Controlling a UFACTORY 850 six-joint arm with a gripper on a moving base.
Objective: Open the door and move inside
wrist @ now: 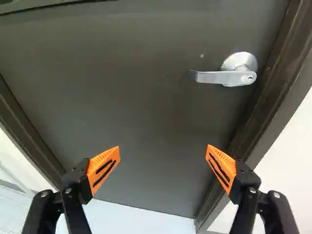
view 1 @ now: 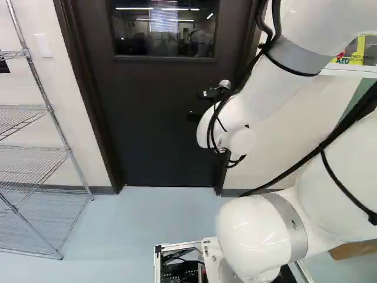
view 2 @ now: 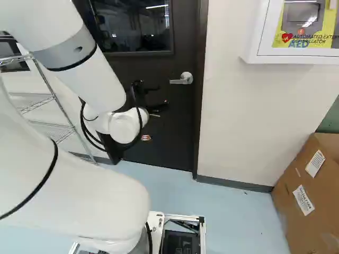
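The end effector (view 2: 158, 98) is open, its two fingers wide apart and the orange pads (wrist: 103, 168) angled toward each other, with the dark panel of the door (view 1: 153, 135) ahead of the gap between them. The door sits closed in its frame (view 2: 199, 106).

The handle (wrist: 214, 77), a silver lever on a round plate, is ahead of the fingers and off to the side of the one nearer the frame, rather than in line with the gap. Its lever lies level, pointing away from the near jamb and back toward the middle of the panel. In the right base view it shows at upper centre, to the right of the end effector and a little higher, clearly apart from it. In the left base view it is up and to the right of the fingers, partly crossed by the cables; it seems the fingertips are short of the panel, though the depth is hard to judge there.

The arm (view 2: 92, 74) reaches in from the right of the left base view. The window (view 1: 165, 29) is at the top of that view, and the wire shelf (view 1: 49, 106) stands at its left. In the right base view, the wall cabinet (view 2: 253, 47) is at upper right, and the carton (view 2: 296, 206) rests on the floor (view 2: 238, 222) at lower right.
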